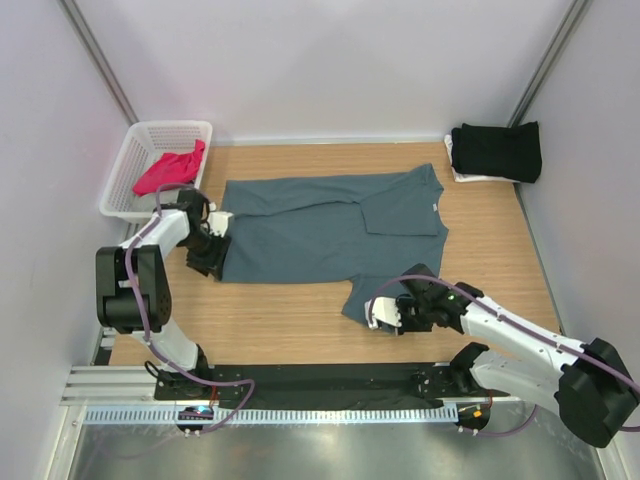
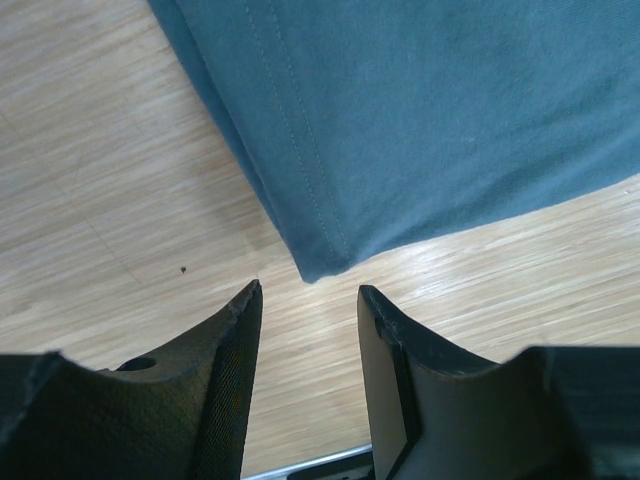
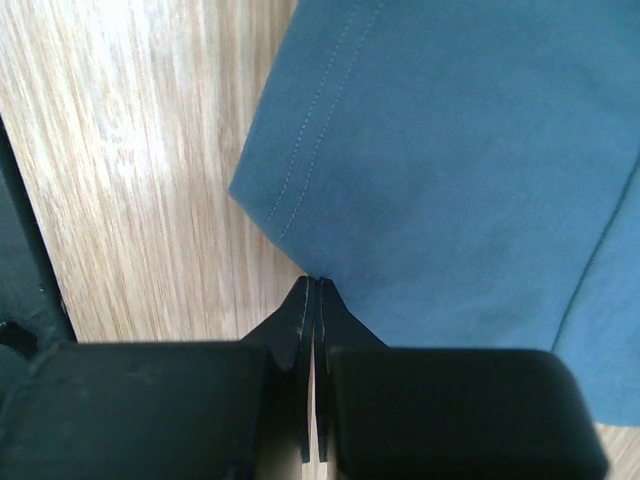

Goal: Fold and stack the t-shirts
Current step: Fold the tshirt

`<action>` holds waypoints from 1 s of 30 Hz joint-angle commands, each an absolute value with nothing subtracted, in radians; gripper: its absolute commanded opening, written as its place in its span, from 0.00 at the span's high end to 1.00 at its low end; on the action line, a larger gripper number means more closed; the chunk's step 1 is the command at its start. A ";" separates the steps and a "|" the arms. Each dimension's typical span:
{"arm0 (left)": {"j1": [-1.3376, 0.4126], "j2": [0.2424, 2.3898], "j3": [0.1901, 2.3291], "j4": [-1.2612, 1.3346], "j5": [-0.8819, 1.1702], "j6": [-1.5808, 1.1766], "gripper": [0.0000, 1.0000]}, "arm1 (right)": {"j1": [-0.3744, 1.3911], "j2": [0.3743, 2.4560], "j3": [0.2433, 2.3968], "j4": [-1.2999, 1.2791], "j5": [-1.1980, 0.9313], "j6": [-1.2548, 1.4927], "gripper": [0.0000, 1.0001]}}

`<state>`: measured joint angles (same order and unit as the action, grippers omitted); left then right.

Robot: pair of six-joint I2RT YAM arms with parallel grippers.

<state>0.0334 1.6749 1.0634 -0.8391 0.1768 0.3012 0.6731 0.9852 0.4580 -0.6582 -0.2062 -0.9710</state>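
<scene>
Just ahead of my left gripper (image 2: 308, 290), whose jaws are standing partly open above the desk (image 2: 110, 190), the hem corner of the slate blue-grey t-shirt (image 2: 430, 120) is lying flat, not yet between them. At the tips of my right gripper (image 3: 316, 282), I am pressing the jaws together against the edge of the same shirt's sleeve, and I cannot tell whether any cloth is caught between them.

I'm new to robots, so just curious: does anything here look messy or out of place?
Nothing damaged or spilled. The pink shirt lies crumpled in the basket, an edge draped over its rim, and the blue shirt has one sleeve folded across its chest.
</scene>
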 commanded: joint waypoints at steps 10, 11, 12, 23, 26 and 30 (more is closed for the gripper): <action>0.087 1.657 1.097 -0.893 0.242 0.227 0.55 | 0.678 0.930 0.577 -0.649 -0.127 -0.902 0.99; 0.087 1.681 1.107 -0.902 0.253 0.224 0.55 | 0.678 0.930 0.580 -0.647 -0.124 -0.903 0.99; 0.087 1.687 1.111 -0.907 0.261 0.215 0.55 | 0.680 0.928 0.583 -0.643 -0.118 -0.904 0.99; 0.086 1.741 1.114 -0.859 0.256 0.203 0.58 | 0.680 0.923 0.580 -0.637 -0.101 -0.894 0.99; 0.087 1.762 1.120 -0.859 0.268 0.196 0.60 | 0.678 0.925 0.577 -0.637 -0.094 -0.893 0.99; 0.087 1.775 1.114 -0.851 0.285 0.189 0.64 | 0.677 0.919 0.566 -0.640 -0.084 -0.891 0.99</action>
